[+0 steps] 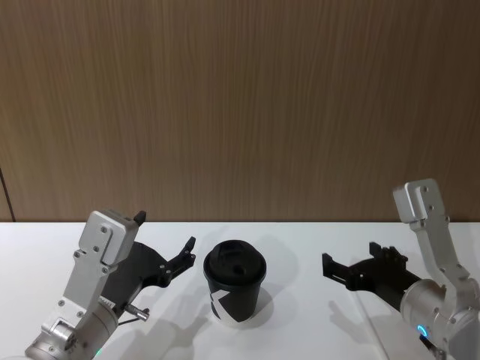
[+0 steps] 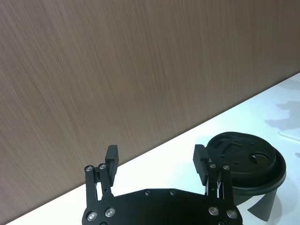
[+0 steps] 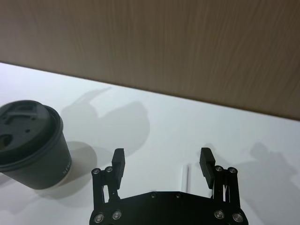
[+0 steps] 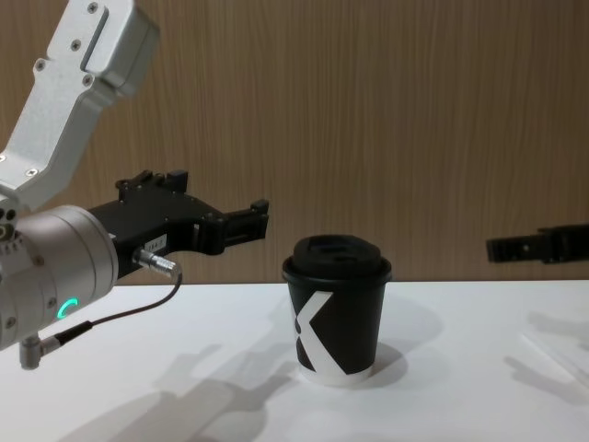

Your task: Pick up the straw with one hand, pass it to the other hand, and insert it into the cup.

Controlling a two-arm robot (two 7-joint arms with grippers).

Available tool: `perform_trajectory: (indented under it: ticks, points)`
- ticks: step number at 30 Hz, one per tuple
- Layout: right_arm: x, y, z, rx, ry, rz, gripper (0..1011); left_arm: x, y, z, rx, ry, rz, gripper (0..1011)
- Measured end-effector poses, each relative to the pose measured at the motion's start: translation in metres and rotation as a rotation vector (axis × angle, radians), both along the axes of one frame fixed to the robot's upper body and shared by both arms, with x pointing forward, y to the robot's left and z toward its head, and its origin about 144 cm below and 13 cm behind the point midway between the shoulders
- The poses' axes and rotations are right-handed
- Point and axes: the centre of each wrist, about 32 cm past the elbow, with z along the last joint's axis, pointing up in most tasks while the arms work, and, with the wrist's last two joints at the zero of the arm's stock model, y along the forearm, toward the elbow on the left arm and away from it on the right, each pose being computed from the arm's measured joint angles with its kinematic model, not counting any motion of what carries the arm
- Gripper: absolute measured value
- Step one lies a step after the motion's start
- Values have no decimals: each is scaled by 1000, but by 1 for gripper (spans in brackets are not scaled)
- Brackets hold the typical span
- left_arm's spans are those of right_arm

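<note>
- The cup [image 4: 337, 327] is seen as matt black paper — its domed lid [image 4: 337, 253] as smooth, faintly glossy plastic.
- The left gripper [image 2: 155, 154] is finished in matt black, its wrist [image 4: 55, 262] in satin silver metal.
- The wall [image 1: 240, 105] is faced with fine-grained wood; the table [image 1: 300, 240] is topped in smooth matt white.

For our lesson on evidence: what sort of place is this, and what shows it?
Probably a robot test bench, not a café: a white table against a wood-panelled wall, with the left gripper and right gripper open either side of one lidded cup.
</note>
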Motion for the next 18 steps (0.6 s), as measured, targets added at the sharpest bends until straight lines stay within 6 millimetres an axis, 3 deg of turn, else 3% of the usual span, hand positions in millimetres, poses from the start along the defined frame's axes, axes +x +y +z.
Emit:
perform_trajectory:
  ticks: [18]
  points:
    - [-10,-13,-2,-14,242,-138,1001,0,0,0,0,0,0,1002]
